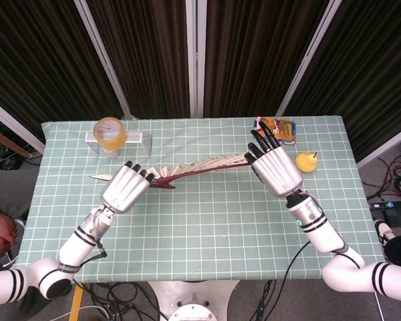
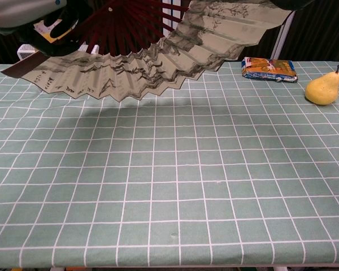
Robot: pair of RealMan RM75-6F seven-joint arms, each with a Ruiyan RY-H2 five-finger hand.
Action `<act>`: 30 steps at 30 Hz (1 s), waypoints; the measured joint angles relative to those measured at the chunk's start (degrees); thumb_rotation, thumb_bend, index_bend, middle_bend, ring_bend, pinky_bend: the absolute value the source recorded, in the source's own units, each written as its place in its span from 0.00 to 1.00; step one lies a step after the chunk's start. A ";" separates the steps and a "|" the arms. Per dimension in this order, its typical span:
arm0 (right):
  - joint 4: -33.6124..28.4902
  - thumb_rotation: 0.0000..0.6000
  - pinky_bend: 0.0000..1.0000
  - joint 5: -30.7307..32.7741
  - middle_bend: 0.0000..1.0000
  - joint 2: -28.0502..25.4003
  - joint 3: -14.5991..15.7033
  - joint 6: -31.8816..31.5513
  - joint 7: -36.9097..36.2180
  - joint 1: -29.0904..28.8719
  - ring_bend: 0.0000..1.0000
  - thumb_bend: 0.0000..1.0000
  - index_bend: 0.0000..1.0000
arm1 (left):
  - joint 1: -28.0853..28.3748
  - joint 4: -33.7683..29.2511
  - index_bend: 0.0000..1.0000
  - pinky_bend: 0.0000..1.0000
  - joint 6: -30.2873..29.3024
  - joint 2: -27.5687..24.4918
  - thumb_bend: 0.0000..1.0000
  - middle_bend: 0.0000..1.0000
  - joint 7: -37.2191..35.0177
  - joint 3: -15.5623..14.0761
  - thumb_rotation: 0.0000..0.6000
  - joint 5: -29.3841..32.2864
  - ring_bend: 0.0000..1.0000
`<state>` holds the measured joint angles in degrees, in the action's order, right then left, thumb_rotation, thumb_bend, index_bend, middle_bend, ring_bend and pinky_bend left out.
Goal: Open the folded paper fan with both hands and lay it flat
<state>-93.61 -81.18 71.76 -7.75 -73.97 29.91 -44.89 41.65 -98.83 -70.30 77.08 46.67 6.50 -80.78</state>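
One paper fan (image 2: pixel 141 68) (spread wide), held by left hand (image 1: pixel 125 188) and right hand (image 1: pixel 275 168).

near table (image 2: pixel 175 192) bare, pear (image 2: pixel 322 87), snack packet (image 2: pixel 269 69) far right

A green checked table (image 1: pixel 207 221) carries a pear (image 1: pixel 306 161), snack packet (image 1: pixel 276 129) and tape roll (image 1: pixel 109 132).
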 measured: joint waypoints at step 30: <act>18.60 1.00 0.00 -11.35 0.36 12.86 1.11 -9.73 3.24 7.92 0.11 0.33 0.68 | -1.03 0.44 0.20 0.59 1.76 7.07 0.00 0.41 7.16 -1.51 1.00 0.91 0.41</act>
<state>-75.01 -92.53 84.63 -6.63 -83.70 33.15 -36.97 40.62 -98.39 -68.54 84.15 53.83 5.00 -79.87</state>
